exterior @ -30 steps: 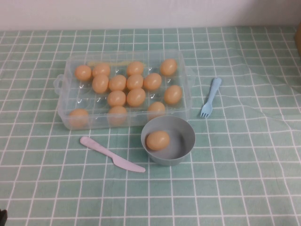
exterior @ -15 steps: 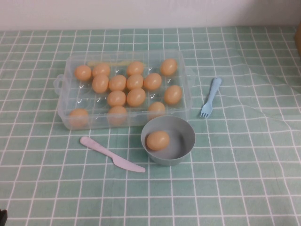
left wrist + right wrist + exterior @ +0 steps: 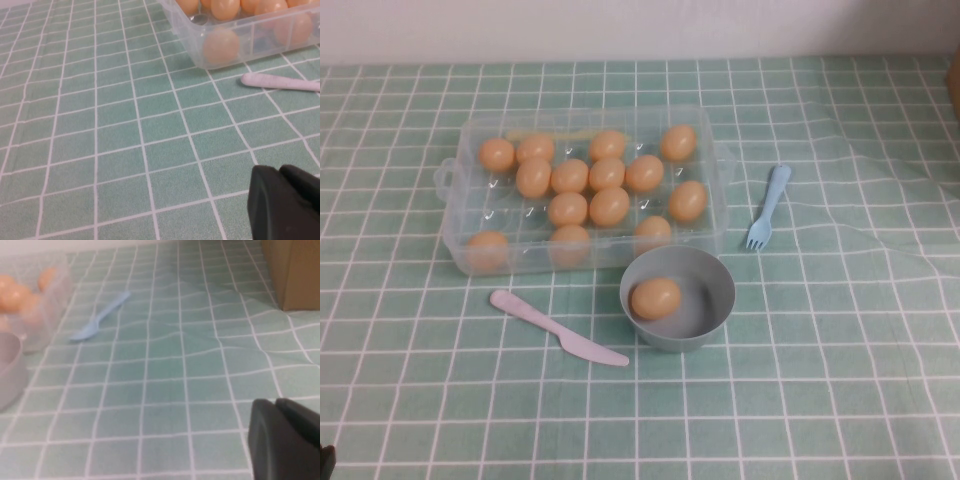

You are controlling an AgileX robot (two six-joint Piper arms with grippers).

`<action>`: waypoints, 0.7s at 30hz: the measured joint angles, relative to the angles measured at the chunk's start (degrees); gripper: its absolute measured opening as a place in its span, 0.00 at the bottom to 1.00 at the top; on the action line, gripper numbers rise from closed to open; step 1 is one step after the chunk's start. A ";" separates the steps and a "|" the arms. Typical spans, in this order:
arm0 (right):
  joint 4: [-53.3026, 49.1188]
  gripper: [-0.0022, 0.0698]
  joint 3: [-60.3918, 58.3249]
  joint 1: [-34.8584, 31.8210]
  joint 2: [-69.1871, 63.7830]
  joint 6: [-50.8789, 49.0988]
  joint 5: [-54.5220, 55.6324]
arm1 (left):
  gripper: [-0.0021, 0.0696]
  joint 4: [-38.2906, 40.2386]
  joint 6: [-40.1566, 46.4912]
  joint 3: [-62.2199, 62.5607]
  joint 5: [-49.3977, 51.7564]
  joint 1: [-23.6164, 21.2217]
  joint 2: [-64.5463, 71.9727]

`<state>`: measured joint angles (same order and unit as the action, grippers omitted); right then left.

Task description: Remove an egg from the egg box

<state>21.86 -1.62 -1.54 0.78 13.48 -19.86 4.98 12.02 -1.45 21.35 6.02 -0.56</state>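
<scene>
Judging from its smooth rounded shell, the egg (image 3: 687, 201) at the egg box's (image 3: 720, 205) fork-side edge looks light, slippery and fragile, so I would cradle its middle gently. My left pincer (image 3: 285, 202) and right pincer (image 3: 282, 437) hang low over the surface, well clear of the egg box; both are shut, holding nothing.

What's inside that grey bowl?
One egg lies in the bowl, left of its middle; the floor under it is hidden. The egg box behind holds the others. Left tool and right tool hang over the cloth, away from both.
</scene>
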 joint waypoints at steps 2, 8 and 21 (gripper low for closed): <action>4.53 0.01 0.00 0.00 0.00 0.00 1.60 | 0.02 0.00 0.00 0.00 0.00 0.00 0.00; 22.35 0.01 0.00 0.00 0.00 0.00 7.07 | 0.02 0.00 0.00 0.00 0.00 0.00 0.00; 35.73 0.01 0.00 0.00 0.00 3.83 11.56 | 0.02 0.00 0.00 0.00 0.00 0.00 0.00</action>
<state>57.59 -1.62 -1.54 0.78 17.31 -8.30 4.98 12.02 -1.45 21.35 6.02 -0.56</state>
